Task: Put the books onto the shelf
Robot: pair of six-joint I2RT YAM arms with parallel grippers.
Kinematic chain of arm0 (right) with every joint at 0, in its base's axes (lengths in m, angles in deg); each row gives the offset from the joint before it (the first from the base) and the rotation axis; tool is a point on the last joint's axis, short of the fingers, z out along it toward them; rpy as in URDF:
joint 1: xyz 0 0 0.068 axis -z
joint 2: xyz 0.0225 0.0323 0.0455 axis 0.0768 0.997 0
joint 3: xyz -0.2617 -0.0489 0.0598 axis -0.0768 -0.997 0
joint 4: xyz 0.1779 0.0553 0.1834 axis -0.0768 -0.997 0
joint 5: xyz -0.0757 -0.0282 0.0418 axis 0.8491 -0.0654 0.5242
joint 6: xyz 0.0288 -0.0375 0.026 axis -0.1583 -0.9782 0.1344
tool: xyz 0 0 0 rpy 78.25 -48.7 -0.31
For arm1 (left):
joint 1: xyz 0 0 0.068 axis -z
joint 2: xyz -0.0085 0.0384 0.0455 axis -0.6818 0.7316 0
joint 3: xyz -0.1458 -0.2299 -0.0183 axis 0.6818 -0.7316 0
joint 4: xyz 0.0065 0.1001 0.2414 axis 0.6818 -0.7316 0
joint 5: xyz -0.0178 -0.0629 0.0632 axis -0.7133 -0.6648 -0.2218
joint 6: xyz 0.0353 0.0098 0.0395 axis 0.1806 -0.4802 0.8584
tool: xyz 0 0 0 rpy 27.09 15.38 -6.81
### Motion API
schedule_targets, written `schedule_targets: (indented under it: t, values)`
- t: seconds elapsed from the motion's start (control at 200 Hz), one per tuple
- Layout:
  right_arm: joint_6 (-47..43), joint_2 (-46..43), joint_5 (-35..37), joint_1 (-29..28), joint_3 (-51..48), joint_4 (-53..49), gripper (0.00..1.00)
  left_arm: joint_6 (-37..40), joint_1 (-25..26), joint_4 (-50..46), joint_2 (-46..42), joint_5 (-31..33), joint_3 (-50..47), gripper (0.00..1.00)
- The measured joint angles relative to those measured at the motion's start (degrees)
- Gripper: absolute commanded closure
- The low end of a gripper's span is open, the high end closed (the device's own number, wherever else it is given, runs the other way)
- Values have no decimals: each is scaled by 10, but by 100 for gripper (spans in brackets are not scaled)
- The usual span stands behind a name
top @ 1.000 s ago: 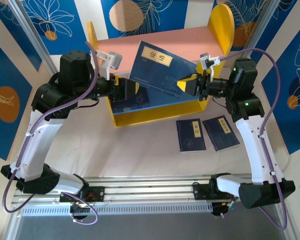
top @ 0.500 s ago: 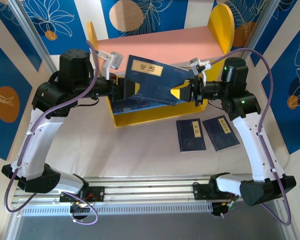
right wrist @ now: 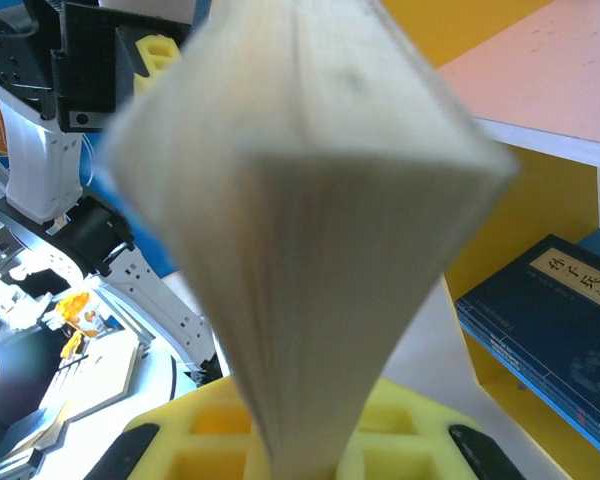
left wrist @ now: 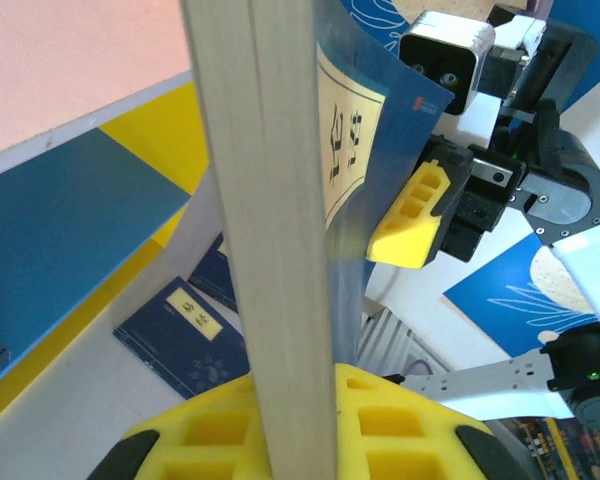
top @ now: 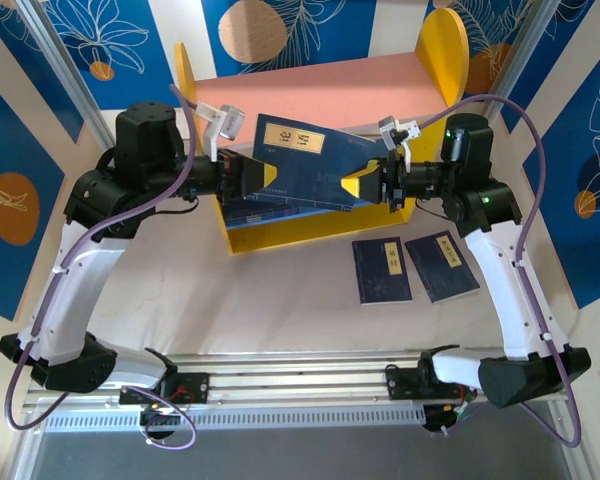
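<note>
Top external view: one book (top: 302, 163) is held in mid-air at the centre of the frame. It is tilted, label up, in front of the shelf (top: 320, 88), which stands at the upper centre. Its left edge is pinched by the left gripper (top: 248, 178) and its right edge by the right gripper (top: 366, 184); both pairs of fingers are pressed onto it. In the left wrist view the page edge is seen clamped between yellow pads (left wrist: 400, 430). A second book (right wrist: 555, 320) is seen lying on the shelf's lower level, under the pink board. A third book (top: 381, 270) and a fourth book (top: 441, 266) are laid flat, just beside each other, on the table (top: 280, 300) at the lower right of centre.
</note>
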Motion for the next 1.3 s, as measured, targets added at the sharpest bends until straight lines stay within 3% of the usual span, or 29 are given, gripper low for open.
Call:
schedule_targets:
  t: [0.115, 0.49, 0.815, 0.96, 1.301]
  values:
    - [0, 0, 4, -1, 0, 0, 88, -2, -1, 8, -2, -3, -7, 100]
    - [33, 0, 29, -2, 7, 12, 77, -6, -1, 44, -24, -4, -39, 100]
    - [97, -2, 67, 11, 7, 59, 46, -26, -1, 107, -57, 7, -76, 100]
    - [130, -7, 79, 17, 3, 84, 37, -34, -1, 133, -68, 16, -91, 100]
    - [181, -9, 83, 1, -8, 128, 39, -58, -2, 227, -109, 44, -160, 100]
